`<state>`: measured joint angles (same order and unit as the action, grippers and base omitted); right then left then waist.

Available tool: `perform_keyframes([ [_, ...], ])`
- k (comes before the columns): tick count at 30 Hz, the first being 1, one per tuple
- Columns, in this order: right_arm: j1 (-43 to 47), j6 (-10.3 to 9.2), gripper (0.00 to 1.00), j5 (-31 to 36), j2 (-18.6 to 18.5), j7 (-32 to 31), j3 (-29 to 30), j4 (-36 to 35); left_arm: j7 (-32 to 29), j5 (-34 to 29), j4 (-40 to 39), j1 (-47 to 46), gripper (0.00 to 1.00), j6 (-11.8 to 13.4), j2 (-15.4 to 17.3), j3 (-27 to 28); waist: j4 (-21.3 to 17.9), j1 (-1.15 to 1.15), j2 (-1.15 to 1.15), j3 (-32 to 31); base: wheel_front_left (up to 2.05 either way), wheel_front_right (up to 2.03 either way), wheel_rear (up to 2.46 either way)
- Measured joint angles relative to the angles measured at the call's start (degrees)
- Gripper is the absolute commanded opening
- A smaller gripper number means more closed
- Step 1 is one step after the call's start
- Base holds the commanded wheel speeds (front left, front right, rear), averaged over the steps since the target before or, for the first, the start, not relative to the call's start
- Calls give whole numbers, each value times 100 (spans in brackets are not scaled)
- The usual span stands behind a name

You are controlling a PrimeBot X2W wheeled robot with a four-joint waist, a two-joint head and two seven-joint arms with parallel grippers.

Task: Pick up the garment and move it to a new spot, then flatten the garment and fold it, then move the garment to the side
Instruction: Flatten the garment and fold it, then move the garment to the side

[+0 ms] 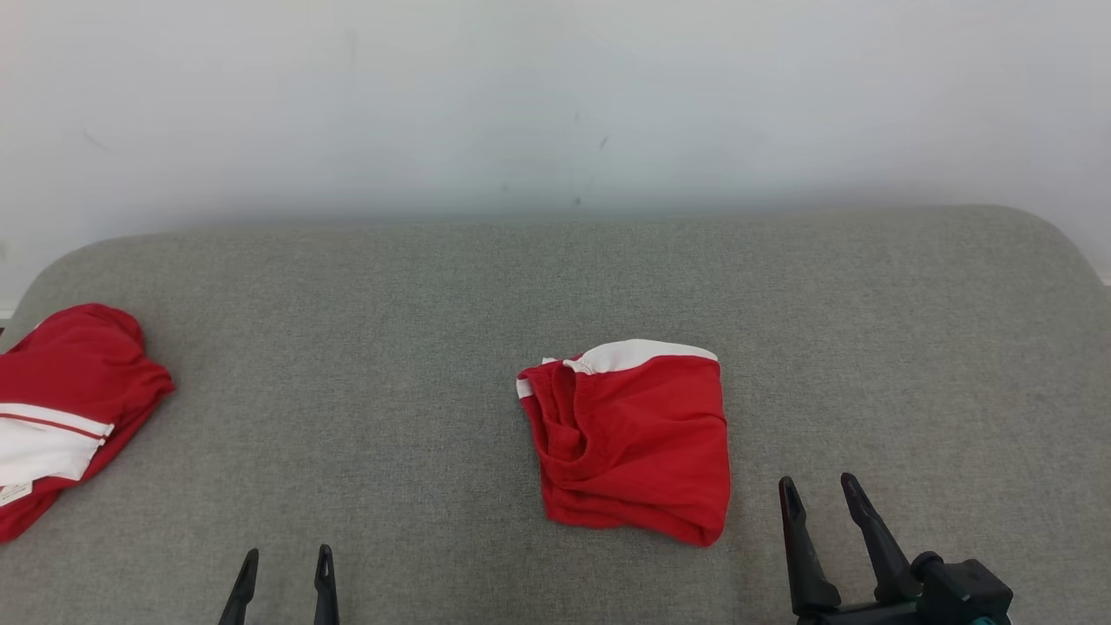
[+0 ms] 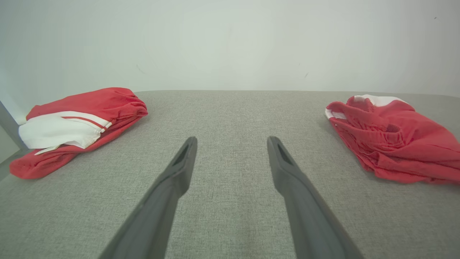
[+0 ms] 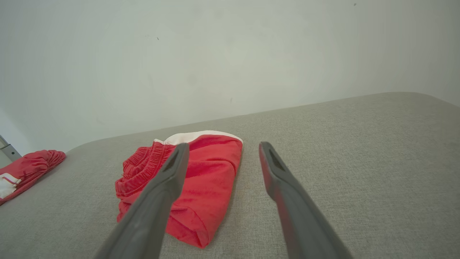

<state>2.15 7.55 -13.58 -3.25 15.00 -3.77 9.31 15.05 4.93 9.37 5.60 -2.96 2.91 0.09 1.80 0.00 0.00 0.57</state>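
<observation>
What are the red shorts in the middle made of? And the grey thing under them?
The red shorts look like soft, matte cloth, probably knit: they crease, and the waistband is gathered. The grey surface looks like woven upholstery fabric: speckled weave, rounded padded edge.

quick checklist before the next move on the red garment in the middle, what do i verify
1. left gripper open and empty: ok.
2. right gripper open and empty: ok.
3. centre garment folded into a compact bundle: ok, though its left edge is rumpled.
4. A gripper within easy approach: ok, the right gripper sits just off the garment's near right corner.
5. Bare grey surface to the garment's right for setting it aside: ok.
6. second garment apart from the centre one: ok, it lies at the far left edge.
7. Layers staying together when lifted: cannot tell.
</observation>
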Motion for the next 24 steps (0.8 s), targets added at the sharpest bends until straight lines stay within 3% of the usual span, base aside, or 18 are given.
perform_keyframes([
  [24,2,0,100,52,23,0,-11,42,0,-32,20,1,100,2,0,-16,-16,0,0,36,0,0,0],
])
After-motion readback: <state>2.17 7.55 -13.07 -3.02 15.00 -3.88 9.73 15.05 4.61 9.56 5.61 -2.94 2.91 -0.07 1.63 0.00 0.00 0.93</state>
